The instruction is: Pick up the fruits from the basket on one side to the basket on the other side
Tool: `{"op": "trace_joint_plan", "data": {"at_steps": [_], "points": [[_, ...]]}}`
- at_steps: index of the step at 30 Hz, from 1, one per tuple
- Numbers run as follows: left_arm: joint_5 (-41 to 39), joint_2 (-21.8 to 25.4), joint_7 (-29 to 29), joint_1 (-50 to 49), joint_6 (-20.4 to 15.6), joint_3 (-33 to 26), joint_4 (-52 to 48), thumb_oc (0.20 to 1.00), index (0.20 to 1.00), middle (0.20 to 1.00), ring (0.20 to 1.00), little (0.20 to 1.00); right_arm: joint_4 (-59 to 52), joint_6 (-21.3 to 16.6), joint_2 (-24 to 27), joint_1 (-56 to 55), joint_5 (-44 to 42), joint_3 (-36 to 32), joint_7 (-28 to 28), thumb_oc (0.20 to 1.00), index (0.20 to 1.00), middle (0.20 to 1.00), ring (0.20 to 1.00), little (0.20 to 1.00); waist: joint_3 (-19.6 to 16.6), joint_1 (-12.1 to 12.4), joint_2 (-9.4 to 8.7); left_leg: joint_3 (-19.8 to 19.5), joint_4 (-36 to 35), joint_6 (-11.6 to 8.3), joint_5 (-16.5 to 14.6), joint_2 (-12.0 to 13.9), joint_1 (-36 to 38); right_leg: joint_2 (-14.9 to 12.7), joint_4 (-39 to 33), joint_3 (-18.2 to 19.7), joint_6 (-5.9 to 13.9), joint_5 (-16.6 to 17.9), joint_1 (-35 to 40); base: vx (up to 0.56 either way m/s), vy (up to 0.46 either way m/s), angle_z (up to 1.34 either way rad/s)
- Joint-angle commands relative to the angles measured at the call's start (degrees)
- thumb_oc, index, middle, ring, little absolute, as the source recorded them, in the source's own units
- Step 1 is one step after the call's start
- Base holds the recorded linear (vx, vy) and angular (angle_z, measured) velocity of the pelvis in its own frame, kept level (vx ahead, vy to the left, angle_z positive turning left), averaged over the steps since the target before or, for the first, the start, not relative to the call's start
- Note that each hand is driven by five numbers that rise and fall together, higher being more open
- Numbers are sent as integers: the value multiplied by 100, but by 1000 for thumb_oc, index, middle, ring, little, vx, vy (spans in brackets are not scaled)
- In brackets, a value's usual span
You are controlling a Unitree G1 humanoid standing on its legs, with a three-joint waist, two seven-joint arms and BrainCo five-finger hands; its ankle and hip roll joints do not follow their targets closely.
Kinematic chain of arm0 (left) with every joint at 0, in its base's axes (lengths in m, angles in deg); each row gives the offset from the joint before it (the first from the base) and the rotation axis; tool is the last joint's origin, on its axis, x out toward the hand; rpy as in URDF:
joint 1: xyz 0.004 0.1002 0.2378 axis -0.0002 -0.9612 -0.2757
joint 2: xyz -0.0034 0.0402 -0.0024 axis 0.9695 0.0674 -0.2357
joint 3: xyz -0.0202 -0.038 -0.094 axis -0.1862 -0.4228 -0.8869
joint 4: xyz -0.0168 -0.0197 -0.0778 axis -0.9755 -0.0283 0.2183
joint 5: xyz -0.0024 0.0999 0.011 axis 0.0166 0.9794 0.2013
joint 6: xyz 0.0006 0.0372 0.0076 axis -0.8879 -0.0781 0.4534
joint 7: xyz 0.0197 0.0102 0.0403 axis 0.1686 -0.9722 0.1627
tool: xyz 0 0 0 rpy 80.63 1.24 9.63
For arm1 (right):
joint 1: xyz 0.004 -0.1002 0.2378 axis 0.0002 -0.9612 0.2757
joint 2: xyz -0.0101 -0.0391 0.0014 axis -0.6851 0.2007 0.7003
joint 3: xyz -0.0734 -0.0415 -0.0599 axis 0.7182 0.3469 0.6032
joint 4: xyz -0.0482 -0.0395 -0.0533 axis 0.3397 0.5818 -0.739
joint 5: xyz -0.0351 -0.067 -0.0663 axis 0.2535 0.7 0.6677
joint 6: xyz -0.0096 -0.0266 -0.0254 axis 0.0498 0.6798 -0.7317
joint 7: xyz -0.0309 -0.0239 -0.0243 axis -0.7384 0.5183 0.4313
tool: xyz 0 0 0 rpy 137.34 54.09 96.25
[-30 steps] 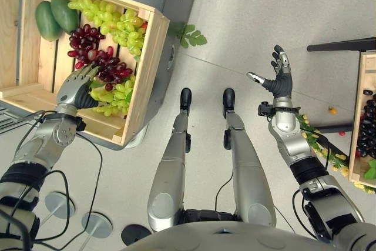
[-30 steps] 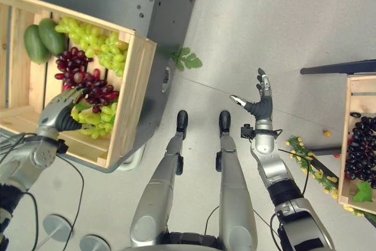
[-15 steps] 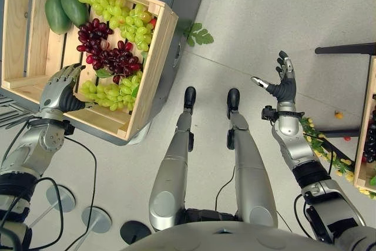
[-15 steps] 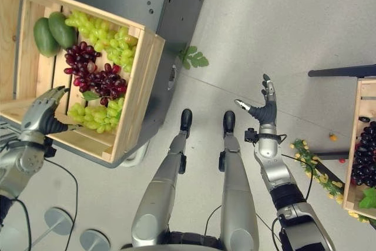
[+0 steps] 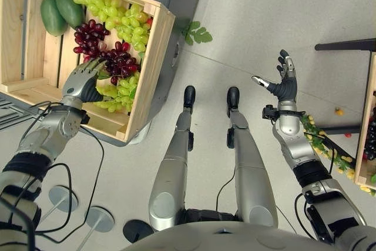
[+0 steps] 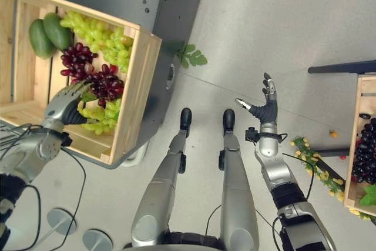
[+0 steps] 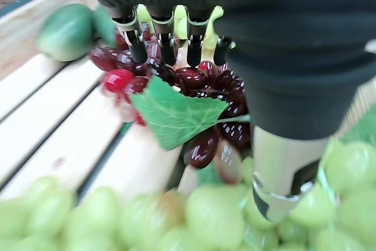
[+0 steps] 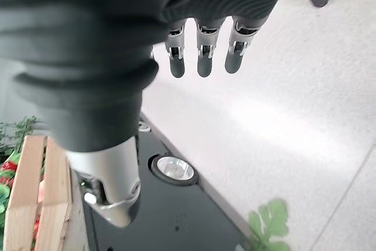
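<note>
Pale wood frames the crate (image 5: 154,63) at the robot's left, where red grapes (image 5: 111,62), green grapes (image 5: 120,24) and two mangoes (image 5: 61,11) lie. The left hand (image 5: 82,83) reaches in, fingers (image 7: 167,39) straight over the red bunch, grasping nothing. The right hand (image 5: 284,85) hangs released, fingers spread. Next, I'd guess, comes closing round that bunch.

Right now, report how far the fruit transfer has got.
Not done yet: dark grapes already lie in the right crate. In hand: nothing yet; the left hand reaches over the red grapes in the left crate, fingers extended. The right hand hangs open over the floor. Left: green grapes, red grapes and two green fruits.
</note>
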Motion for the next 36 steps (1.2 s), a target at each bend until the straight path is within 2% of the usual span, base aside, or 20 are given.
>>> {"op": "trace_joint_plan", "data": {"at_steps": [1,6,17,23,29,36], "points": [[-265,-47,-304,-343,-136,-10,11,1000,1000,1000,1000,1000,-345,-249,163,-187,-8,21,92,1000,1000,1000,1000,1000,-59,-153,-92,-155,635,365,-630,-444,-135,-38,-617,181,570,309,349,0,0,0],[-405,-258,-506,-626,-153,-16,124,1000,1000,1000,1000,1000,-348,-232,159,-178,-35,6,55,1000,1000,1000,1000,1000,-59,-168,-90,-132,661,360,-635,-439,-152,-10,-589,189,556,297,338,0,0,0],[-553,-375,-555,-822,-132,-99,181,1000,1000,1000,1000,1000,-316,-225,167,-147,-55,22,48,1000,1000,1000,1000,1000,-59,-132,-77,-183,636,346,-605,-457,-152,-25,-589,128,554,307,347,0,0,0],[-222,-362,-243,-663,-3,-37,347,1000,1000,1000,1000,1000,-318,-254,173,-125,-43,102,66,1000,1000,1000,1000,1000,-59,-129,-65,-184,643,338,-585,-468,-135,-46,-602,118,558,314,390,0,0,0],[-631,-468,-444,-1000,-178,-235,197,1000,1000,1000,1000,1000,-300,-215,185,-147,-44,34,77,1000,1000,1000,1000,1000,-59,-67,-11,-168,619,351,-576,-481,-62,-60,-605,138,564,338,434,0,0,0],[-726,-716,-519,-1028,-176,-153,488,1000,1000,1000,1000,1000,49,-109,240,-61,20,106,27,1000,1000,1000,1000,1000,-59,-40,121,-169,548,311,-510,-478,293,-80,-557,115,553,273,792,0,0,0]]}}
